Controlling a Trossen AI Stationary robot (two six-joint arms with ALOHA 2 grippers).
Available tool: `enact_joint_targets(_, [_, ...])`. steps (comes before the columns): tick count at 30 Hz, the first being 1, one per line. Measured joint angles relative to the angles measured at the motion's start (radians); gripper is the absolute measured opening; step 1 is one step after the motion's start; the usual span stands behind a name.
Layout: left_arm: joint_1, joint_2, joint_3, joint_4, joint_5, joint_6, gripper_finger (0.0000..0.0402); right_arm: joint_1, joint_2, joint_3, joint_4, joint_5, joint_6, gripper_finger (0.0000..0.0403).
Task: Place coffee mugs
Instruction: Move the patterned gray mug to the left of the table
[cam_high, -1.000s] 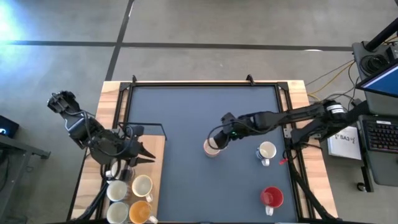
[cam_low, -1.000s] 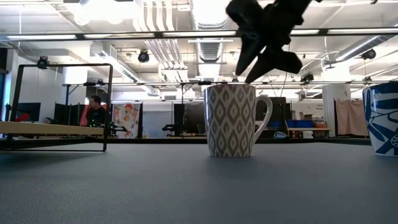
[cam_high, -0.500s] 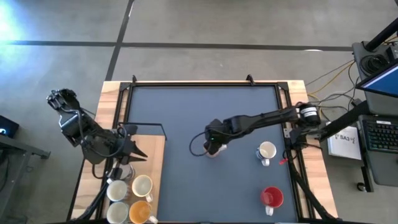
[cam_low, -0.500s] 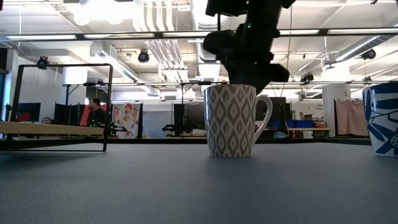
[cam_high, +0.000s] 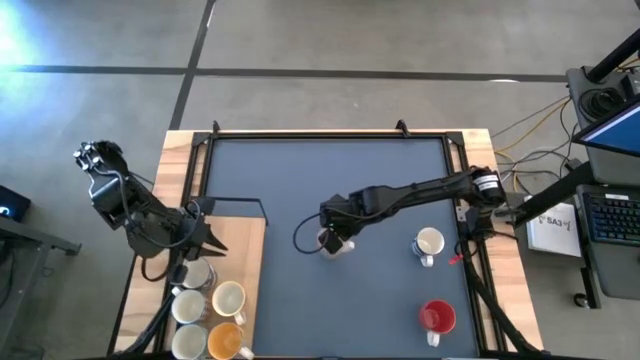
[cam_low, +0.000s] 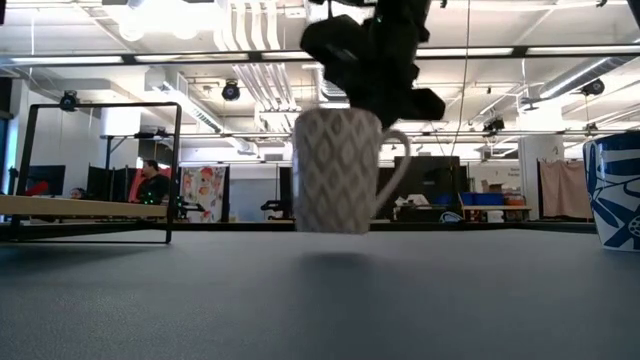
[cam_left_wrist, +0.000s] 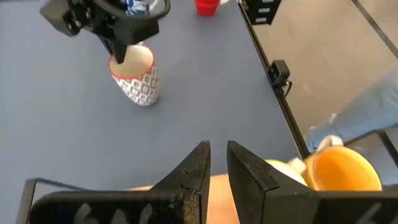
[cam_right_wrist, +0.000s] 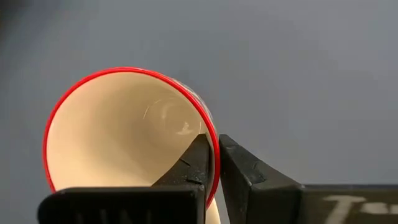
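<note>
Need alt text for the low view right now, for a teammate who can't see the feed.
The right gripper grips the rim of a white diamond-patterned mug and holds it tilted just above the dark table. A blue-and-white mug stands at the picture's right edge; an open workshop shows behind.

The right gripper (cam_high: 331, 240) has come down and clamped the rim of the diamond-patterned mug (cam_low: 335, 172) (red-rimmed, cream inside), which now hangs tilted just off the table (cam_low: 300, 300) and further left. The left gripper (cam_high: 212, 238) has drawn slightly back.
</note>
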Motion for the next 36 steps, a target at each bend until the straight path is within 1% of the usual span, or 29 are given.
enact_joint_targets(7, [0.0, -0.067, 0.0, -0.025, 0.002, 0.008, 0.0036, 0.051, 0.0, 0.105, 0.016, 0.012, 0.099, 0.0014])
enact_joint_targets(12, [0.0, -0.138, 0.0, -0.025, -0.001, 0.005, 0.0036, 0.095, 0.015, 0.17, 0.017, 0.121, 0.179, 0.0013])
enact_joint_targets(14, [0.0, -0.161, 0.0, -0.025, -0.005, 0.003, 0.0036, 0.108, 0.037, 0.201, 0.017, 0.135, 0.208, 0.0013])
enact_joint_targets(19, [0.0, -0.201, 0.0, -0.026, -0.064, -0.032, 0.0036, 0.13, 0.132, 0.293, 0.001, 0.132, 0.243, 0.0013])
enact_joint_targets(25, [0.0, -0.236, 0.0, -0.026, -0.066, -0.083, 0.0036, 0.13, 0.267, 0.494, -0.072, 0.131, 0.2, 0.0013])
enact_joint_targets(30, [0.0, -0.259, 0.0, -0.026, -0.065, -0.098, 0.0036, 0.128, 0.36, 0.64, -0.09, 0.132, 0.168, 0.0013])
enact_joint_targets(36, [0.0, -0.285, 0.0, -0.026, -0.065, -0.127, 0.0036, 0.127, 0.444, 0.767, -0.121, 0.132, 0.131, 0.0013])
